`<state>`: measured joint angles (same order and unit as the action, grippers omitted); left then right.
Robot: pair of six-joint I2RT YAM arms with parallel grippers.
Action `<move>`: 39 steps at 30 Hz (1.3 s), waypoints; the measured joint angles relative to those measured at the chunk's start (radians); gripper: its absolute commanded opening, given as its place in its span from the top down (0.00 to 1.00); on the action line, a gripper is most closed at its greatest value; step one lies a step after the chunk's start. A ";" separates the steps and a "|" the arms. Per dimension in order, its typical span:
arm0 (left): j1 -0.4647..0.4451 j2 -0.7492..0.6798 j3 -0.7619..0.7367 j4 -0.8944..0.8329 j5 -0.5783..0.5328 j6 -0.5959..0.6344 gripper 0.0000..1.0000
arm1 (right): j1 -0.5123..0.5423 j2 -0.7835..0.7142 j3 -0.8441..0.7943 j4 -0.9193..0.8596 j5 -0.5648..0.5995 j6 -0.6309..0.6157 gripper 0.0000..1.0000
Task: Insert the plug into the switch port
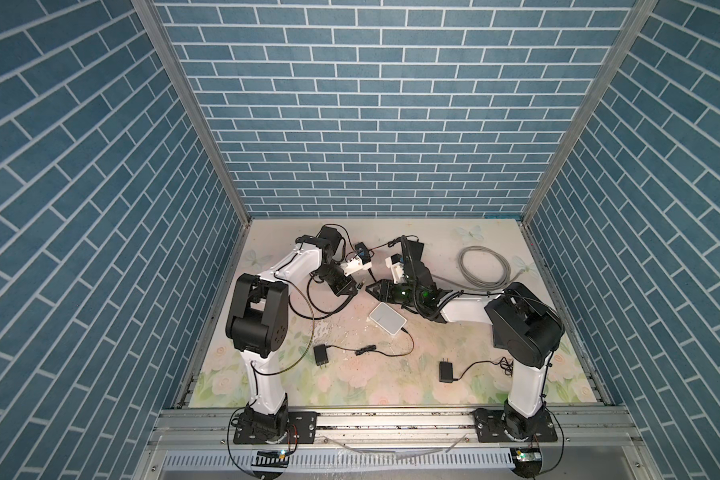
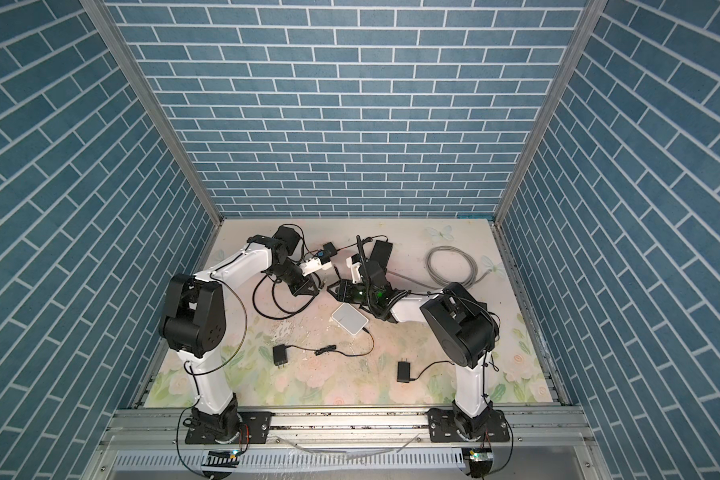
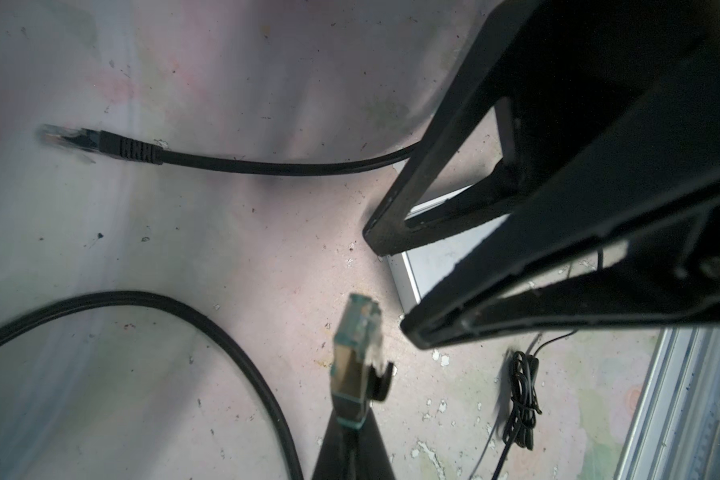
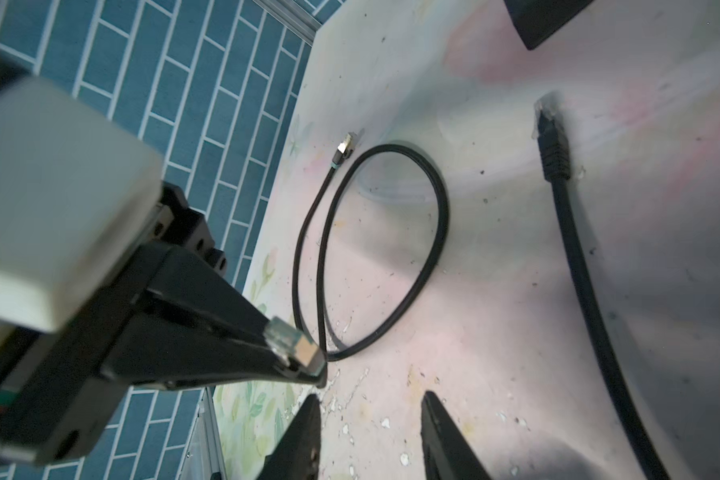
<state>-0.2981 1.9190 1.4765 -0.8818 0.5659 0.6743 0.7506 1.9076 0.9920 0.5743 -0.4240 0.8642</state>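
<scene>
I'm pinching the plug (image 3: 356, 353) in my left jaws, nose free for the switch (image 1: 387, 318); right jaws are hovering spread, empty.

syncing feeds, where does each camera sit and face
Top views: high behind the robot, looking down at the table; left arm, right arm.
Left wrist: on that arm, looks past the left gripper, shut on the plug, at the open right gripper.
Right wrist: on that arm, faces the left gripper past its fingertips.
Shared: both wrist views show the plug.

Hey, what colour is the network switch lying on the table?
The switch is white, and it shows clearest in a top view.
</scene>
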 measured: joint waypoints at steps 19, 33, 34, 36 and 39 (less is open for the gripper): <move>-0.002 0.002 -0.003 0.000 0.000 0.000 0.97 | -0.002 0.043 0.114 0.018 -0.011 -0.007 0.70; -0.002 0.002 -0.004 0.001 -0.001 0.000 0.87 | -0.005 0.058 0.122 -0.017 -0.047 -0.008 0.95; -0.002 0.002 -0.004 0.003 -0.003 -0.003 0.81 | -0.005 0.058 0.122 -0.017 -0.048 -0.008 0.95; -0.002 0.002 -0.008 0.019 -0.016 -0.015 0.74 | -0.005 0.058 0.122 -0.015 -0.048 -0.005 0.96; -0.002 0.000 -0.029 0.061 -0.044 -0.039 0.65 | -0.005 0.058 0.119 -0.014 -0.039 0.010 0.98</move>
<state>-0.2996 1.9186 1.4471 -0.8211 0.5217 0.6350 0.7456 1.9656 1.1107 0.5606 -0.4633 0.8745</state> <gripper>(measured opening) 0.304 0.137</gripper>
